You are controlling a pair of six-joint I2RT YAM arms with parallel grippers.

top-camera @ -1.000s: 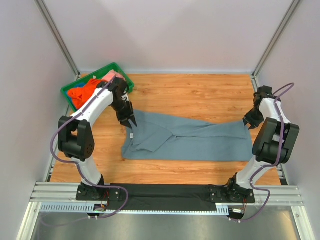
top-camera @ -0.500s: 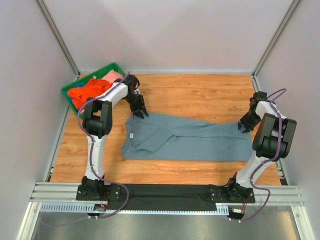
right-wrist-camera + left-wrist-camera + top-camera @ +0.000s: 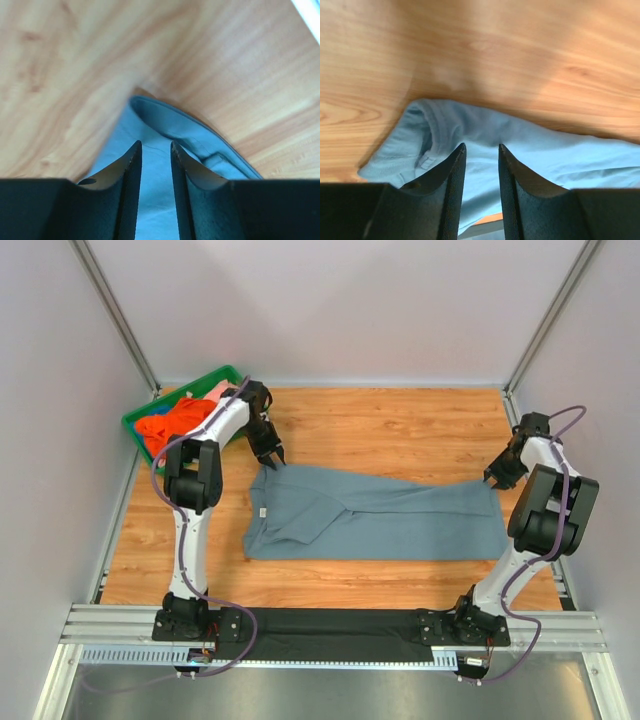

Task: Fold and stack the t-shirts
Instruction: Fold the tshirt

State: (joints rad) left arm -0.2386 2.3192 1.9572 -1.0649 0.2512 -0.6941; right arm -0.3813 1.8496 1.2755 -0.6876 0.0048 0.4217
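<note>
A slate grey-blue t-shirt [image 3: 390,520] lies spread flat across the wooden table, its small white neck label [image 3: 262,510] near its left end. My left gripper [image 3: 272,455] hovers at the shirt's far left corner, open, with nothing between its fingers. In the left wrist view the gripper [image 3: 481,146] looks down on the shirt [image 3: 545,150] and its ribbed collar [image 3: 427,140]. My right gripper [image 3: 497,475] is at the shirt's far right corner, narrowly open and empty; the right wrist view shows the gripper [image 3: 155,142] above the shirt's hemmed corner [image 3: 170,120]. An orange t-shirt [image 3: 165,425] and a pink t-shirt [image 3: 215,392] lie in the bin.
A green plastic bin [image 3: 132,422] stands at the table's far left corner, just behind my left arm. Bare wood [image 3: 400,425] stretches behind the shirt. Grey walls and metal posts close in the table on three sides.
My left gripper has moved from over the shirt's left part back to its far left corner. The shirt's far right corner still lies flat under my right gripper.
</note>
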